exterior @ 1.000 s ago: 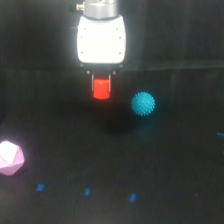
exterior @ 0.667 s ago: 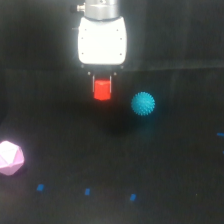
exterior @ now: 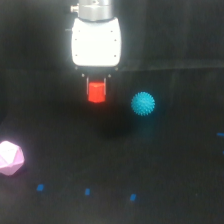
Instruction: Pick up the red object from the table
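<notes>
The red object (exterior: 96, 92), a small bright red-orange faceted block, hangs between my gripper's (exterior: 97, 91) dark fingers under the white gripper body (exterior: 96, 42). The gripper is shut on it and holds it above the black table (exterior: 165, 165), with a faint shadow below it. The fingers show on either side of the block.
A cyan spiky ball (exterior: 143, 103) lies on the table just to the exterior view's right of the held block. A pale pink polyhedron (exterior: 10, 158) sits at the exterior view's left edge. Small blue marks (exterior: 87, 191) dot the front of the table.
The gripper with the red object has shifted slightly to the exterior view's left. The ball and the polyhedron have not moved.
</notes>
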